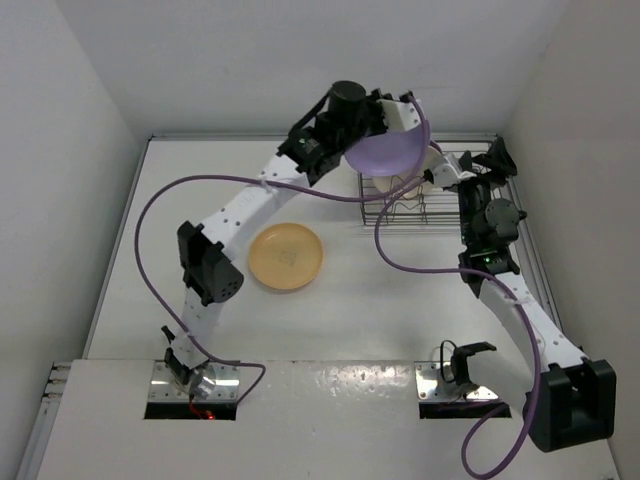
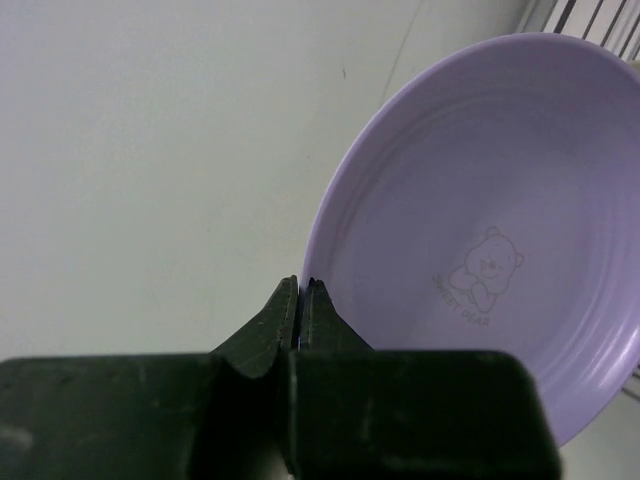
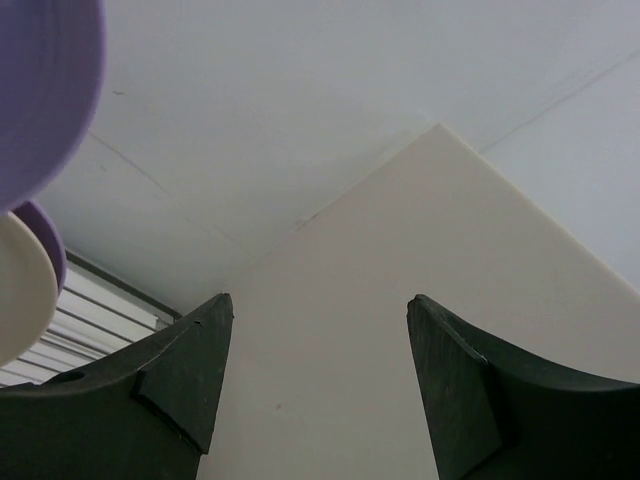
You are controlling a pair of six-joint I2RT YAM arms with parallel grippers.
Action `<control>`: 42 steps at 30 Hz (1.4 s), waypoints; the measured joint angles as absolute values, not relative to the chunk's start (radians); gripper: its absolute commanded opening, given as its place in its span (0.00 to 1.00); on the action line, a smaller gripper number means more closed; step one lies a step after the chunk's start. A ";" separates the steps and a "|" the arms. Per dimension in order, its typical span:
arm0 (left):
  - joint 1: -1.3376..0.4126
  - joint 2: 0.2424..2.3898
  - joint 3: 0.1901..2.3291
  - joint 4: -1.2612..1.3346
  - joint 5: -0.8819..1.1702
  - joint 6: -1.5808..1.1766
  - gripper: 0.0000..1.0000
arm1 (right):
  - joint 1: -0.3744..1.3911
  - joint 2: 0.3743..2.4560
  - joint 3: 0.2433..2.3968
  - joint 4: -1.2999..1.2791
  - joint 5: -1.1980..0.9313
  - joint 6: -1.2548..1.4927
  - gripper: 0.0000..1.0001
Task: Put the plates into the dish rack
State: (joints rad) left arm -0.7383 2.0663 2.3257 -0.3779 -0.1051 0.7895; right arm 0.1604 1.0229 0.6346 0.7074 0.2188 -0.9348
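Observation:
My left gripper point(image 2: 301, 285) is shut on the rim of a lavender plate point(image 2: 480, 230) with a bear mark. It holds the plate tilted in the air over the back left of the wire dish rack point(image 1: 400, 214). In the top view this plate point(image 1: 385, 150) hides part of the rack. A cream plate point(image 3: 20, 290) and a second lavender plate point(image 3: 46, 242) stand close together at the left of the right wrist view, below the held plate point(image 3: 40, 90). The orange-yellow plate point(image 1: 286, 257) lies flat on the table, left of the rack. My right gripper point(image 3: 315, 300) is open and empty, up by the rack's right end point(image 1: 490, 160).
White walls close in the table at the back and both sides. A purple cable point(image 1: 160, 200) loops from the left arm over the table's left part. Another cable point(image 1: 400, 262) hangs between the rack and the right arm.

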 measured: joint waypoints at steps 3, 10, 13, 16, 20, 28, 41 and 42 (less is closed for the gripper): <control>-0.767 2.136 2.283 -0.252 -0.142 0.815 0.00 | 0.145 0.986 0.609 0.712 0.249 -0.904 0.70; -0.794 2.213 2.164 -0.017 -0.198 0.868 0.00 | 0.099 0.913 0.569 0.726 0.310 -0.855 0.70; -0.804 2.215 2.087 0.159 -0.216 0.907 0.00 | 0.086 0.905 0.556 0.726 0.311 -0.844 0.70; -0.818 2.229 2.045 0.290 -0.231 0.932 0.00 | 0.080 0.904 0.547 0.723 0.311 -0.837 0.70; -0.832 2.244 2.016 0.368 -0.234 0.933 0.00 | 0.073 0.895 0.534 0.723 0.311 -0.830 0.70; -0.834 2.268 1.932 0.484 -0.238 0.930 0.00 | 0.054 0.877 0.514 0.694 0.310 -0.823 0.69; -0.834 2.329 1.866 0.521 -0.258 0.873 0.65 | 0.054 0.873 0.514 0.647 0.292 -0.822 0.69; -0.834 2.331 1.879 0.499 -0.260 0.858 0.80 | 0.054 0.873 0.514 0.645 0.287 -0.821 0.69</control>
